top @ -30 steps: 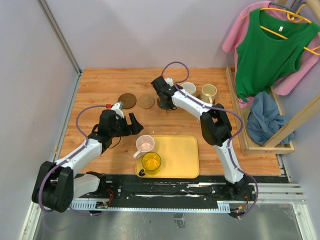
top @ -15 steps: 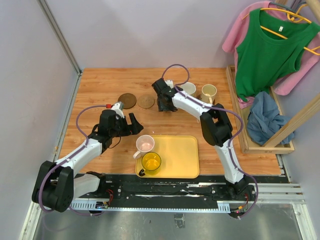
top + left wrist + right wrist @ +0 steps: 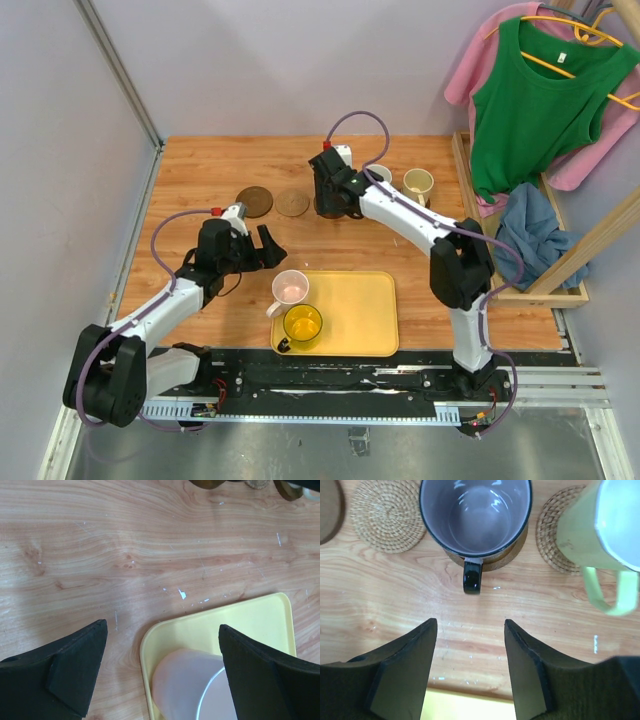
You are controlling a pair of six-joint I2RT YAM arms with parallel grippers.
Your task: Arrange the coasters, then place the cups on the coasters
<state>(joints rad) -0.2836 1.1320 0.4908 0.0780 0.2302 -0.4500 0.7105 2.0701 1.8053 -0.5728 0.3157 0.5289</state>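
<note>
A purple-grey cup (image 3: pixel 475 515) stands upright on a dark brown coaster (image 3: pixel 495 562), its handle toward my right gripper (image 3: pixel 470 625). That gripper is open, with nothing between its fingers, just short of the handle. Beside it a pale green-white cup (image 3: pixel 605 535) sits on a tan coaster (image 3: pixel 550 535), and a bare tan coaster (image 3: pixel 387 515) lies to the left. In the top view a cream cup (image 3: pixel 418 183) stands further right and a bare dark coaster (image 3: pixel 254 201) further left. My left gripper (image 3: pixel 162 626) hangs open over the table just behind the pink cup (image 3: pixel 185 685). The yellow cup (image 3: pixel 302 324) is in front of it.
The pink and yellow cups stand in a rectangular yellow tray (image 3: pixel 360 315) near the front edge. A wooden rack (image 3: pixel 480 250) with hanging clothes borders the table on the right. Grey walls close the left and back sides.
My right gripper has opened and let go of the purple-grey cup, then drawn back and up a little. The left arm has stayed still.
</note>
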